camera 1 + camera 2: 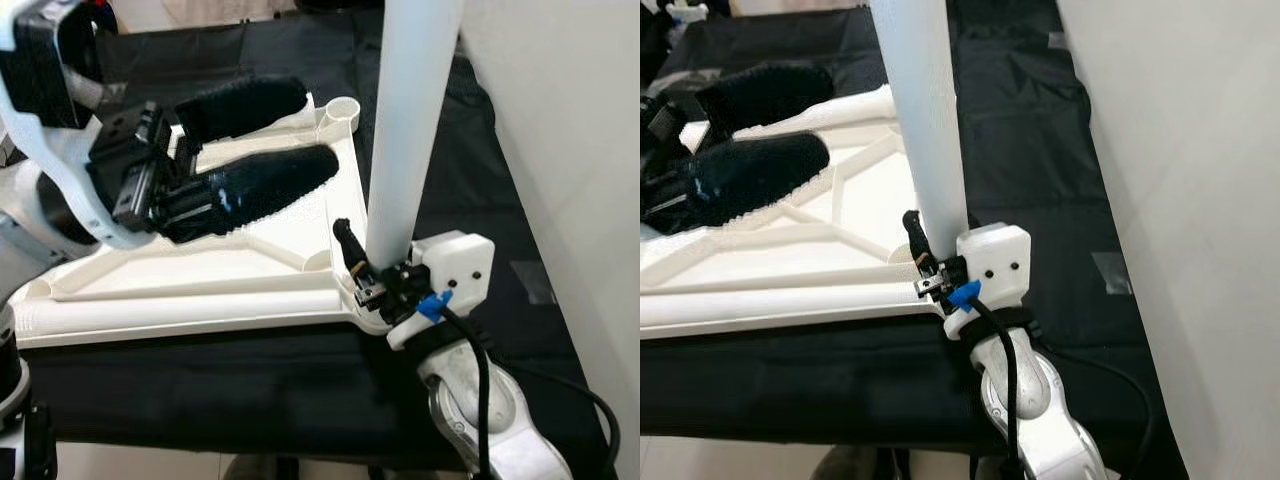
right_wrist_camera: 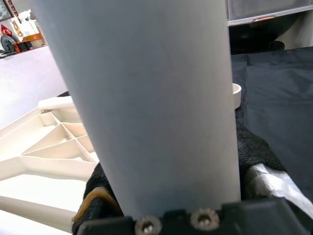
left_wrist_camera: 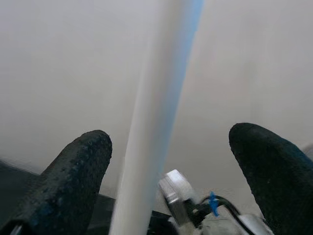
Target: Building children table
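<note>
Right gripper [image 1: 372, 275] nearest, clamped on base of white table leg [image 1: 410, 120], holding it upright at near right corner of tabletop [image 1: 200, 265]; probably to line it up with that corner's socket. Tabletop upside down on black cloth [image 1: 440, 150], ribs up, so sockets face up; far corner socket [image 1: 342, 109] still empty. Left gripper [image 1: 255, 140] spread wide, fingers held high above ribbed underside, not touching it. No brand, label or readable writing anywhere.
</note>
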Tool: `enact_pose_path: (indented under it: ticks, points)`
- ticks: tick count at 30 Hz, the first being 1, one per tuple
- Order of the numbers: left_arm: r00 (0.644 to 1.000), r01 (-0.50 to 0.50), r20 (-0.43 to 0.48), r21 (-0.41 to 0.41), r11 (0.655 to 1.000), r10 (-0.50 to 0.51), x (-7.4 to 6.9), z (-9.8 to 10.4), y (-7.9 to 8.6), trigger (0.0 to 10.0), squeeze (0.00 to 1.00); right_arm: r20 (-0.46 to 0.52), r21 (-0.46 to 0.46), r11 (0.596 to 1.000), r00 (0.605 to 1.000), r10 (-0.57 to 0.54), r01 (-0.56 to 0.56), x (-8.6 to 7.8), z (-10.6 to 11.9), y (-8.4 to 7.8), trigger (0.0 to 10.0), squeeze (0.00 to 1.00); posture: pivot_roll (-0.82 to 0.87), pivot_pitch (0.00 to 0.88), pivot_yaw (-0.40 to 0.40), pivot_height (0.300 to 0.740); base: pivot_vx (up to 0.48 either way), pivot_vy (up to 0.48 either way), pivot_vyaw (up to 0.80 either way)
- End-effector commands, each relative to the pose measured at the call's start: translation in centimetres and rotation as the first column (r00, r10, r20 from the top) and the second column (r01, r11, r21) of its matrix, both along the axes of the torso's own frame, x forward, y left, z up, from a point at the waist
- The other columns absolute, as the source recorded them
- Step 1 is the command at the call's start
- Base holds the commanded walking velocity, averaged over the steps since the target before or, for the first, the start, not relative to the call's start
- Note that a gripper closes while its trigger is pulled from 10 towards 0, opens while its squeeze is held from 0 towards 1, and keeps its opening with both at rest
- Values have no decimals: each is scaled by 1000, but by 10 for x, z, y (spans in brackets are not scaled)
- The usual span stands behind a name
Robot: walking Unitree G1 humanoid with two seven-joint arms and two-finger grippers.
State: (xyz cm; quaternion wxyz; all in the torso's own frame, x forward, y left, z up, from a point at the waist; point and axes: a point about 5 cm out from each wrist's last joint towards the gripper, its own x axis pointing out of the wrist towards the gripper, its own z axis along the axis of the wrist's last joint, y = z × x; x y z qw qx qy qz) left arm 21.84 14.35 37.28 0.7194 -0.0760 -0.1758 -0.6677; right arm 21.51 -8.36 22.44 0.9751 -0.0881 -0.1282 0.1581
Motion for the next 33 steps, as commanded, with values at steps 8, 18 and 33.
enact_pose_path:
  ticks: [8,18,33]
  points:
    - [999,31,6,75,997,-31,20,4,-16,10000,0,-155,-49,998,987,-45,37,5,-30,1,10000,0,20,264,94,740,0,0,0]
    - [996,92,-13,139,986,-91,49,11,-33,4745,0,-153,-37,998,987,-50,44,4,-28,3,10000,0,20,274,107,740,0,0,0]
    - [970,231,30,203,951,-242,48,19,-68,10000,0,-153,-33,998,987,-54,50,5,-28,2,10000,0,17,273,106,740,0,0,0]
